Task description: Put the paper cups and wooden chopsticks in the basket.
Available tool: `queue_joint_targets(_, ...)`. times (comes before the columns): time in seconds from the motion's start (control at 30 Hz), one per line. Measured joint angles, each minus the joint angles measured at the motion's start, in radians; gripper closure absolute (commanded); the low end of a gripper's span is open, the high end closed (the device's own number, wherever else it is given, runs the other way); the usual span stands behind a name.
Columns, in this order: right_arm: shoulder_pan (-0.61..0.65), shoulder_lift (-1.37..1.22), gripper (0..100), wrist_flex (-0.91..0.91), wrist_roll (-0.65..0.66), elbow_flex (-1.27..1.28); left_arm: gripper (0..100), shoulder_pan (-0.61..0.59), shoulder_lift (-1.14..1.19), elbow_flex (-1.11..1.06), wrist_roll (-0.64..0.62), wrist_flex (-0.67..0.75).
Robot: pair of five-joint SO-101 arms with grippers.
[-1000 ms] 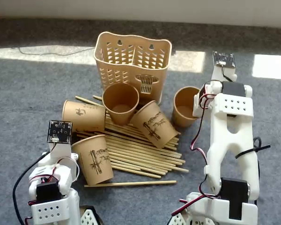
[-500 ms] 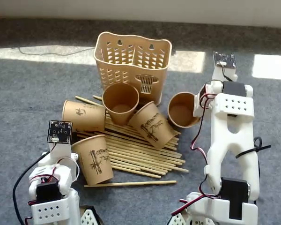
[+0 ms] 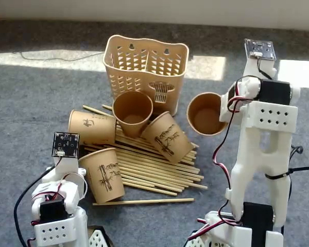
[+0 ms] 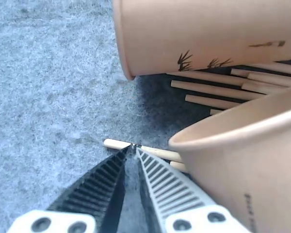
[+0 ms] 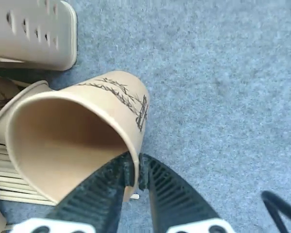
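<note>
The tan slotted basket (image 3: 144,69) stands at the back of the grey carpet. In front of it are an upright paper cup (image 3: 133,112), two cups on their sides (image 3: 91,127) (image 3: 169,136) and a cup (image 3: 104,174) by the left arm, over a pile of wooden chopsticks (image 3: 157,167). My right gripper (image 5: 136,171) is shut on the rim of another paper cup (image 5: 77,141) (image 3: 206,113), held tilted above the carpet to the right of the basket. My left gripper (image 4: 134,148) is shut, with its tips at a chopstick (image 4: 117,143) on the carpet beside the near cup (image 4: 247,160).
A single chopstick (image 3: 144,201) lies apart at the front. One basket corner (image 5: 34,34) is close to the held cup. Bare carpet lies to the left of the cups and to the right of the right arm (image 3: 260,110).
The right arm has risen and drawn back, lifting its cup off the carpet and tipping the cup's mouth toward the camera. The left arm has not moved.
</note>
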State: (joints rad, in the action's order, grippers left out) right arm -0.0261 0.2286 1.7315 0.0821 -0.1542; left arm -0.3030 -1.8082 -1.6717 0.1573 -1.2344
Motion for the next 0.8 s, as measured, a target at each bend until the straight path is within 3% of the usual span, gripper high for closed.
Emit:
queue_joint_targets(0.63,0.009,0.006,99.2,0.015,0.011,-0.442,98,0.000,0.000,0.000,0.000,0.000)
queue_joint_targets(0.8,0.083,0.008,99.2,0.015,0.011,-0.600,98,0.000,0.000,0.000,0.000,0.000)
